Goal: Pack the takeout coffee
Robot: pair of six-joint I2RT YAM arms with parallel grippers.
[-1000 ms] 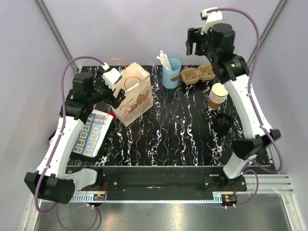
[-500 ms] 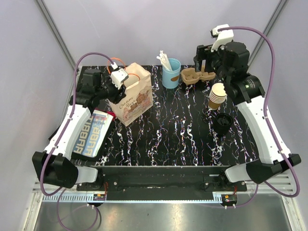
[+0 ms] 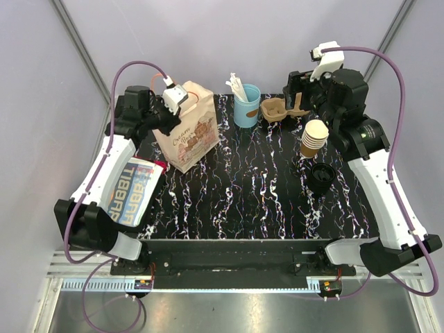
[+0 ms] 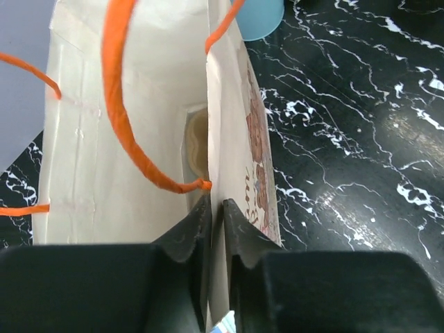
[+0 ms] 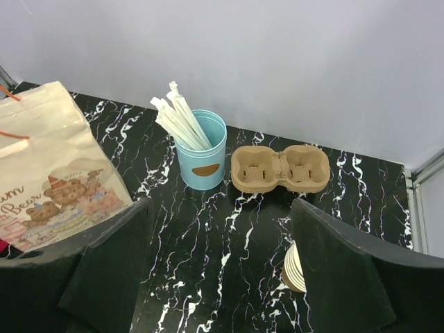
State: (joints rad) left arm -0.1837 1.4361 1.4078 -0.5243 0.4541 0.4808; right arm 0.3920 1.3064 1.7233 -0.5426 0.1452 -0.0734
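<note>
Currently, overhead: risking tearing or toppling the paper bag (image 3: 191, 135) near the worktop's (image 3: 263, 187) far-left corner by pulling hard; locating the black-lidded takeout coffee (image 3: 321, 177) by the right edge. Left wrist: clamping the bag wall with the left gripper (image 4: 215, 208), jaws together on it. Right wrist: holding the right gripper (image 5: 220, 208) raised over the far-right corner, jaws wide apart, empty.

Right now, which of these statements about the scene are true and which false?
1. The left gripper pinches a wall of the tan paper bag with orange handles. True.
2. The right gripper holds the brown pulp cup carrier. False: it is open, holding nothing.
3. The light-blue cup of white sticks lies on its side. False: it stands upright.
4. The stack of tan paper cups stands outside the bag. True.
</note>
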